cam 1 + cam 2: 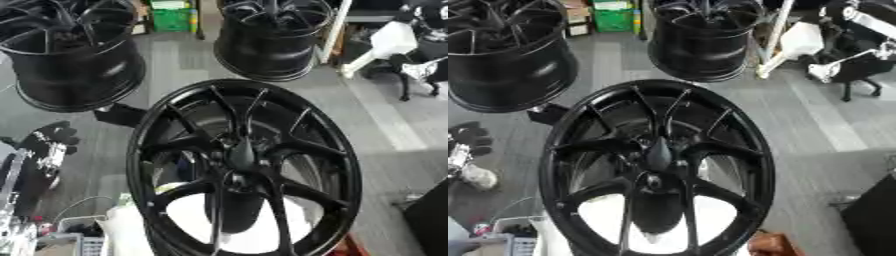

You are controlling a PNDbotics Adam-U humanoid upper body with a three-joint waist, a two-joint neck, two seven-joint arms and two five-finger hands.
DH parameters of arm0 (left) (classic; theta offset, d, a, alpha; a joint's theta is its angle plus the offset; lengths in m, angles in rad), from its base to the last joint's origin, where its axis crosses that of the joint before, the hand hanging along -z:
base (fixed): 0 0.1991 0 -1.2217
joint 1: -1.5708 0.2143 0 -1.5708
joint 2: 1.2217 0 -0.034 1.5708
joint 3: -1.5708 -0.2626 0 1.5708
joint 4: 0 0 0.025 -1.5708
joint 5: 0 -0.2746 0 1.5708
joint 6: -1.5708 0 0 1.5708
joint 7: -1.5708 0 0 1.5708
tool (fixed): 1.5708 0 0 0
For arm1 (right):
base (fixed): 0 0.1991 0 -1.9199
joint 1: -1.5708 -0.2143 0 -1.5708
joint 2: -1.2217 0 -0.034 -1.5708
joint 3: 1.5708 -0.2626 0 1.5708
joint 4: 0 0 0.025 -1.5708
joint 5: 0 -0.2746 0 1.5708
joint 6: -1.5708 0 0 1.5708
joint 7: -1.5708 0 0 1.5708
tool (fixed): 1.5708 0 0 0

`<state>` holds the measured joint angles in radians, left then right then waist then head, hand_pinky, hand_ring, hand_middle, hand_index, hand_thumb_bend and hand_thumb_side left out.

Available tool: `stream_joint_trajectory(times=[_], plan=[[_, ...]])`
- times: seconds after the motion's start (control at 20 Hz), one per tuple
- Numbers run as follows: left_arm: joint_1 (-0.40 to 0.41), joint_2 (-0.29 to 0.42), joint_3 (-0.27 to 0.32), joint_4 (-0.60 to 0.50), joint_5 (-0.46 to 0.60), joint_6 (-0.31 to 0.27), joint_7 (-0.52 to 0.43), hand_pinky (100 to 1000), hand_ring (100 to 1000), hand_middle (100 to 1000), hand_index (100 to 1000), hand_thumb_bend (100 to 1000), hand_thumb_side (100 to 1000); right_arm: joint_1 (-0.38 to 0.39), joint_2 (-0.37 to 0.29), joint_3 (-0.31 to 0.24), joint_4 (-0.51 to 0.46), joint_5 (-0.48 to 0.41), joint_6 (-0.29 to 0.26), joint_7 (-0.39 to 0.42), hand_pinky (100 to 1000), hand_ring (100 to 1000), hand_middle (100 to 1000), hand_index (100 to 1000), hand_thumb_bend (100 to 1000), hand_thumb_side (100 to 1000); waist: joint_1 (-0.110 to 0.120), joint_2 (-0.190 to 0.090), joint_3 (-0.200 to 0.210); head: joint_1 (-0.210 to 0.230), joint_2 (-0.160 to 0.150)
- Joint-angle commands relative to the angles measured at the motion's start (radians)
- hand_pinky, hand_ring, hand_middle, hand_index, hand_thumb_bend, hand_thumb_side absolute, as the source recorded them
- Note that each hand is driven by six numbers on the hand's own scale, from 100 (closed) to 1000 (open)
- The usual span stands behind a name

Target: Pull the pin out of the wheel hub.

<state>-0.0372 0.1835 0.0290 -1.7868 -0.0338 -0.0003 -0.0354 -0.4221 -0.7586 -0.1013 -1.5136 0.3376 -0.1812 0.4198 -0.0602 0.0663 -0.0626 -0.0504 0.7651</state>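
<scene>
At nine o'clock I see my left hand (45, 145): black, with silver and white bits.

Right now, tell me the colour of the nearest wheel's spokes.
Glossy black, like the whole wheel; clearest in the left eye view.

Grey floor (815, 115); green box (171, 19) at far edge; office chair (859, 70) far right.
</scene>
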Motion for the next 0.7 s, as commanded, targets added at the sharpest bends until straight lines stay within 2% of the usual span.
stream_joint_trajectory(times=[0.05,0.1,0.15,0.35,0.4,0.5,0.6,0.65,0.7], plan=[[-0.016,0.015,0.009,-0.023,-0.002,0.000,0.007,753,722,680,794,212,607,0.046,-0.008,-0.085,0.014,0.030,0.027,-0.057,650,510,364,481,125,100,-0.001,-0.006,-0.003,0.008,0.005],[-0.017,0.015,0.009,-0.024,-0.002,0.000,0.008,753,722,680,794,213,607,0.074,-0.001,-0.104,0.019,0.041,0.035,-0.075,662,527,409,526,151,100,-0.002,-0.005,-0.003,0.008,0.005],[-0.017,0.015,0.010,-0.024,-0.003,0.000,0.009,753,722,680,794,213,607,0.101,0.007,-0.122,0.027,0.053,0.045,-0.091,680,562,491,618,171,107,-0.003,-0.004,-0.003,0.009,0.005],[-0.019,0.014,0.012,-0.024,-0.004,0.001,0.011,753,722,680,794,214,606,0.211,0.058,-0.206,0.046,0.114,0.092,-0.159,710,621,615,769,215,121,-0.004,-0.004,0.000,0.010,0.005],[-0.019,0.014,0.012,-0.024,-0.004,0.001,0.012,753,722,680,794,214,606,0.239,0.076,-0.233,0.044,0.122,0.106,-0.176,712,625,622,776,218,124,-0.004,-0.004,0.001,0.008,0.005],[-0.019,0.015,0.012,-0.024,-0.004,0.001,0.014,752,722,680,794,214,606,0.284,0.110,-0.282,0.043,0.129,0.130,-0.213,734,673,703,840,278,178,-0.004,-0.004,0.003,0.005,0.005],[-0.020,0.014,0.013,-0.024,-0.004,0.001,0.015,752,722,680,794,214,606,0.314,0.144,-0.330,0.042,0.128,0.153,-0.248,747,696,728,860,338,235,-0.005,-0.004,0.003,0.000,0.005],[-0.020,0.014,0.013,-0.024,-0.004,0.001,0.015,753,722,679,794,214,606,0.324,0.158,-0.347,0.041,0.125,0.162,-0.266,766,731,754,875,424,320,-0.005,-0.004,0.002,-0.002,0.005],[-0.021,0.013,0.013,-0.023,-0.004,0.001,0.015,753,722,679,794,214,606,0.335,0.174,-0.364,0.039,0.119,0.170,-0.285,773,740,764,879,449,348,-0.005,-0.005,0.002,-0.003,0.005]])
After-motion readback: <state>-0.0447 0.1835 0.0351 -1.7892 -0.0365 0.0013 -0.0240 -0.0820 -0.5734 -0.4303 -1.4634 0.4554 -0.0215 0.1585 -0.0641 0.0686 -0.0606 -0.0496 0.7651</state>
